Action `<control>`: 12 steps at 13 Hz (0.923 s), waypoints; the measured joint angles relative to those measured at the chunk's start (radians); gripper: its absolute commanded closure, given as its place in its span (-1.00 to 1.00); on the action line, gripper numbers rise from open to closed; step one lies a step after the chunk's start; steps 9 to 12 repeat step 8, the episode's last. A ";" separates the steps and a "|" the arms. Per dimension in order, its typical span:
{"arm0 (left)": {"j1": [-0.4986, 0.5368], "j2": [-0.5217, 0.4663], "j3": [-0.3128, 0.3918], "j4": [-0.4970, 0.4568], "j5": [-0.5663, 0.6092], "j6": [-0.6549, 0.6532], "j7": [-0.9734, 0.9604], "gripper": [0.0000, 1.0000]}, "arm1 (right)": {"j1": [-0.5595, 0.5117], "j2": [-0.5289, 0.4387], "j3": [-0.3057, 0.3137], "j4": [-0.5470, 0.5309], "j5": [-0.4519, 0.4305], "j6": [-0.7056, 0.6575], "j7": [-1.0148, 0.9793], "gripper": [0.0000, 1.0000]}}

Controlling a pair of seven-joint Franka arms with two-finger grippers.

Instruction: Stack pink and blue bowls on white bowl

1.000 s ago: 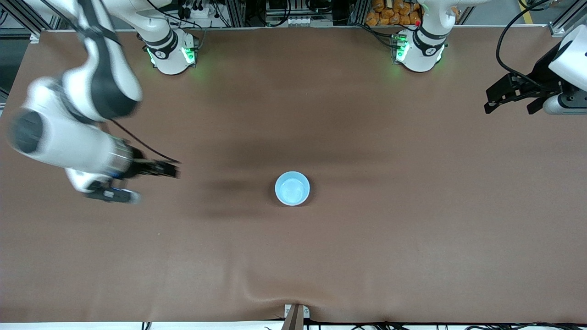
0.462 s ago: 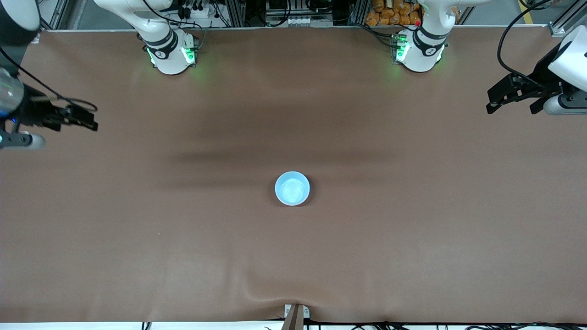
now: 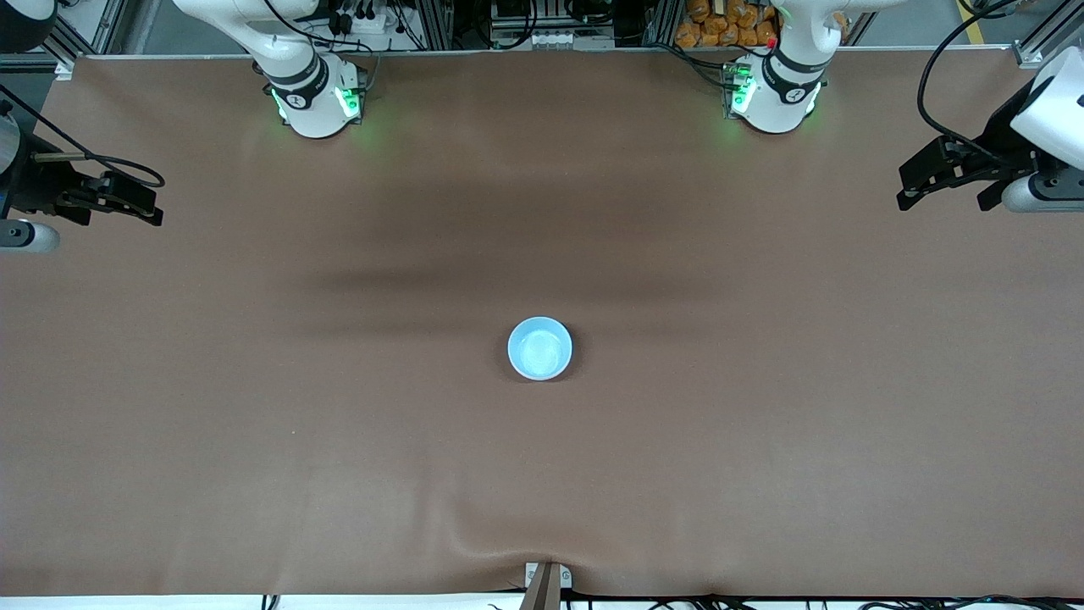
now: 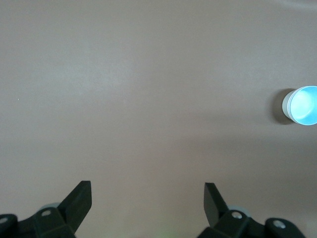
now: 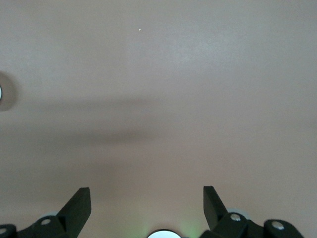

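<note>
A single light blue bowl (image 3: 540, 348) was seen standing upright on the brown table (image 3: 762, 440), about midway between the two ends and somewhat nearer to the front edge than to the edge where the arm bases stood. Its pale blue inside was turned upward and nothing lay in it. A whitish outer wall was shown below its blue rim in the left wrist view (image 4: 302, 105), so another bowl may have been nested under it, but that could not be told for certain. No separate pink bowl or white bowl was shown anywhere on the table.

The left gripper (image 3: 940, 180) was held in the air over the table's edge at the left arm's end, well apart from the bowl. Its fingers (image 4: 79, 201) were spread wide and nothing was held between them.

The right gripper (image 3: 114, 199) was held in the air over the table's edge at the right arm's end, also well apart from the bowl. Its fingers (image 5: 78, 204) were likewise spread wide, with bare table and a bit of a white arm base seen between them. A sliver of the bowl and its shadow was caught at the margin of the right wrist view.
</note>
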 measured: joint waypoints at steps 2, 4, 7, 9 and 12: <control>0.000 0.000 0.000 0.000 0.000 0.000 0.000 -1.00 | 0.000 0.000 0.000 0.002 0.000 0.000 0.000 -1.00; 0.000 0.000 -0.001 0.000 0.000 0.000 0.000 -1.00 | 0.000 0.000 -0.001 0.004 0.000 0.000 0.000 -1.00; 0.000 0.000 -0.001 0.000 0.000 0.000 0.000 -1.00 | 0.000 0.001 -0.004 0.004 0.000 -0.001 0.000 -1.00; 0.000 0.000 -0.001 0.000 0.000 0.000 0.000 -1.00 | 0.000 0.002 -0.005 0.004 0.000 -0.002 0.000 -1.00; 0.000 0.000 -0.001 0.000 0.000 0.000 0.000 -1.00 | 0.000 0.002 -0.005 0.004 0.000 -0.002 0.000 -1.00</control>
